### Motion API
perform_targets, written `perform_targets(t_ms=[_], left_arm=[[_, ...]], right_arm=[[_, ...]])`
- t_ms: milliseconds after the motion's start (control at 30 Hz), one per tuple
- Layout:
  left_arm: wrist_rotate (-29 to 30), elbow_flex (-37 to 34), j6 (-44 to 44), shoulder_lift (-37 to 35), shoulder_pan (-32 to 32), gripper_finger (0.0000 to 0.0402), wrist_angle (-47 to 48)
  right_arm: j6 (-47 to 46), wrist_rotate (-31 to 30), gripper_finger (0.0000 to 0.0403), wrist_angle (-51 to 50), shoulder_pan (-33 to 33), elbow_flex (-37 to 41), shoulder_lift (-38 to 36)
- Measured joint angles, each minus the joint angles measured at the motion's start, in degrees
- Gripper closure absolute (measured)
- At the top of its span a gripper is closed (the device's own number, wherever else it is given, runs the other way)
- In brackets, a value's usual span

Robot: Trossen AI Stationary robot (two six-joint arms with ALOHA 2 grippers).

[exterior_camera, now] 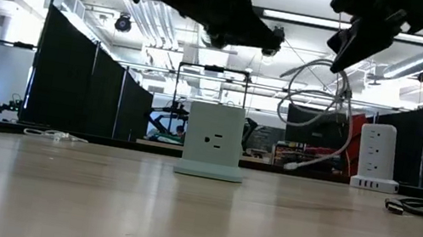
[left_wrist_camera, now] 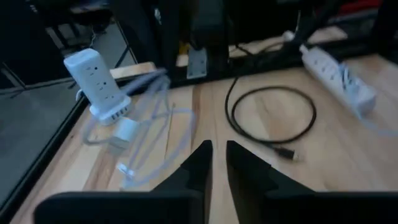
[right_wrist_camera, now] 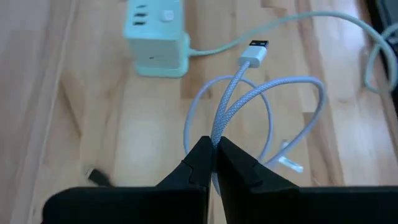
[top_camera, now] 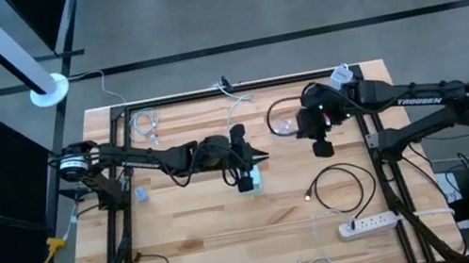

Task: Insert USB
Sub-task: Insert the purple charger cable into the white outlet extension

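Above the surface [top_camera: 197, 252] we see the right claw [right_wrist_camera: 213, 155] clamped on the braided USB cable [right_wrist_camera: 233, 93], plug [right_wrist_camera: 255, 53] raised near the cube charger [right_wrist_camera: 155, 37]; left claw [left_wrist_camera: 217, 155] slightly parted, empty.

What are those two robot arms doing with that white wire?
The right tool is shut on a white braided USB cable, holding it up over the wooden table. Its plug is free and not plugged in yet. The cube-shaped power block with the ports sits on the table ahead of it. The left tool hovers just above that block, holding nothing.
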State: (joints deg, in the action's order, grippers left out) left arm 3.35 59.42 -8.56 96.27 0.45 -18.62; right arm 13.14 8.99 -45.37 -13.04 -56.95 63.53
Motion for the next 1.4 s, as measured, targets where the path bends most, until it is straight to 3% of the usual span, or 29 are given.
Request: perform_targets(t_ms=[133,367,567,667,867,1200,1400], left_arm=[[-0.35,-0.31,6.63,0.04,1.72,0.0304,-0.08],[-12.77,-2.62,11.21,0.04,4.45,0.0206,-5.82],[-12.09,-2.64,9.32,1.35,4.70,0.0160,-6.06],[-6.58,-2.62,6.15,2.64,4.63,0.0156,-6.34],[2.37,-2.59,-1.59,3.58,3.82,0.0176,-6.43],[17.29,-2.56,-12.53,3.58,0.57,0.0229,-6.43],[18.07,-2.56,-11.72,3.76,0.41,0.0246,-6.46]], right_arm=[[3.87,0.01,0.0400,-0.02,2.78,0.00,-0.20],[7.95,-0.04,0.0400,-0.15,4.72,0.00,-0.79],[8.97,0.07,0.0400,0.99,5.62,0.00,-1.53],[7.96,0.33,0.0400,1.20,5.67,0.00,-1.60],[-3.15,0.45,0.0400,1.12,5.53,0.00,-1.60],[-5.69,0.47,0.0400,1.37,5.53,0.00,-1.61],[-6.25,0.47,0.0400,2.85,5.53,0.00,-1.58]])
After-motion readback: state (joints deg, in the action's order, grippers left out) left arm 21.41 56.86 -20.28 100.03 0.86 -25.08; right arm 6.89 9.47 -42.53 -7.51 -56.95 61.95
